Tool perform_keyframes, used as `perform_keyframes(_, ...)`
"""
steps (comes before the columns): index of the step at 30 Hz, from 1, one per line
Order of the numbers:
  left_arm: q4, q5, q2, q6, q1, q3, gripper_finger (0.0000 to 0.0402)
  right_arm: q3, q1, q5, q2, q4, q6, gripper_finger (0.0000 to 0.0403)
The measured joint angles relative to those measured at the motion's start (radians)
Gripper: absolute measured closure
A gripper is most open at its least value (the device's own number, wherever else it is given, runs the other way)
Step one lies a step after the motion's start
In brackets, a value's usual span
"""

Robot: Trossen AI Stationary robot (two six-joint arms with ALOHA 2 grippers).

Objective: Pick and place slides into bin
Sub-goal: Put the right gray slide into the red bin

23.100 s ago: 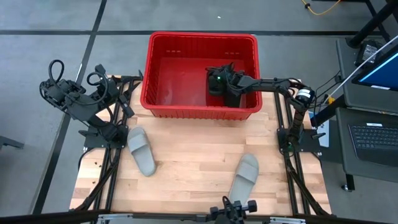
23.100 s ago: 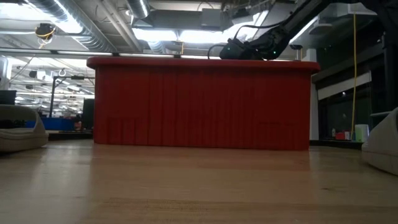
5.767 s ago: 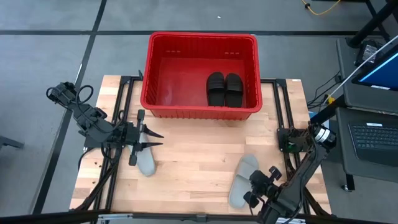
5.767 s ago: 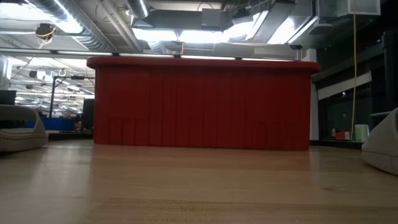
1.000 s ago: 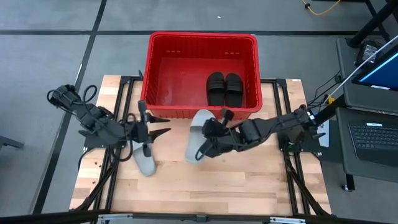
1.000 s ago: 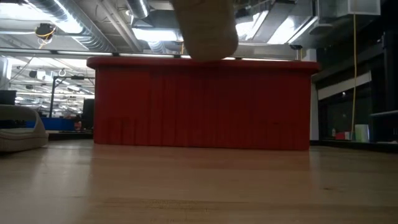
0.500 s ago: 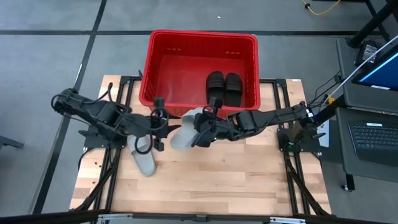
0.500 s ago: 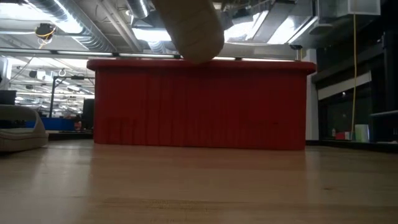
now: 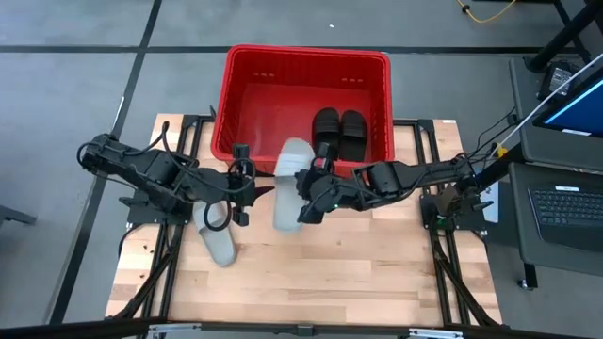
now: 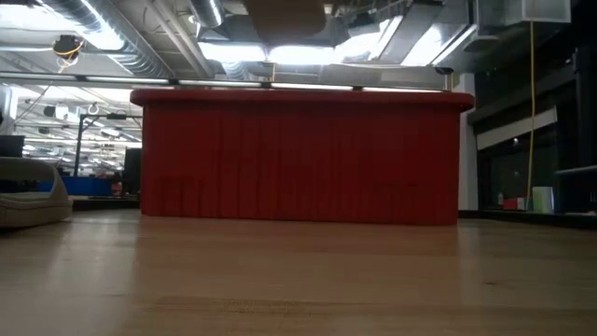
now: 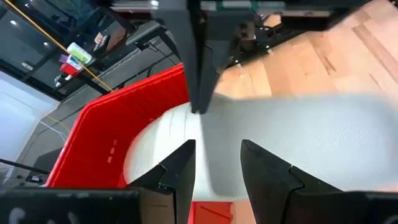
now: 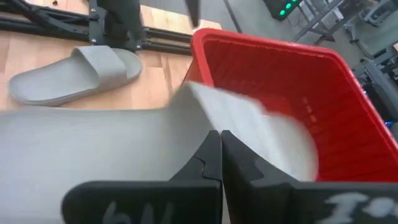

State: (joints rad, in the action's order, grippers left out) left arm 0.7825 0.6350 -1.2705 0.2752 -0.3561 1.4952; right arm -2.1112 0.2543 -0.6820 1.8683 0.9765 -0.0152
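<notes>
A red bin point(image 9: 305, 62) stands at the table's far middle with two black slides point(image 9: 339, 134) lying in its right part. My right gripper point(image 9: 303, 201) is shut on a light grey slide point(image 9: 289, 182), held in the air in front of the bin's near wall. In the low view its underside point(image 10: 284, 13) shows at the top edge. My left gripper point(image 9: 256, 191) is open just left of that slide, which fills the view ahead of its fingers point(image 11: 180, 171). A second grey slide point(image 9: 220, 244) lies flat on the table at the near left. My right gripper pinches the grey slide's right long edge point(image 12: 186, 146) between its two shut fingers, coming level from the table's right. The slide is lifted clear of the table, its far end point(image 9: 296, 151) at the bin's near rim. My left gripper: I cannot tell whether it touches the slide.
The bin's near wall point(image 10: 298, 154) rises right behind the held slide. The bin's left half point(image 9: 264, 113) holds nothing. Bare wood point(image 9: 377, 273) lies at the near right. The second grey slide also shows in the right wrist view point(image 12: 74, 74).
My right gripper has carried the grey slide toward the table's left, then up and toward the bin; the slide has turned and risen almost out of the low view. My left gripper has reached toward the right, up to the held slide.
</notes>
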Motion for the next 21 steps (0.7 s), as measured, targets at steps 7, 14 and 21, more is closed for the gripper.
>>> perform_keyframes(7,0.000,0.000,-0.008,-0.004,0.019,0.000,0.0279,-0.008,-0.029,-0.004,0.000,-0.007,0.024,0.0402)
perform_keyframes(14,0.000,0.007,-0.007,-0.030,0.084,0.000,0.0279,-0.008,-0.056,-0.011,0.000,-0.045,0.041,0.0402)
perform_keyframes(21,0.000,0.005,-0.018,-0.029,0.140,-0.001,0.0279,-0.008,-0.057,-0.005,0.000,-0.112,0.100,0.0402)
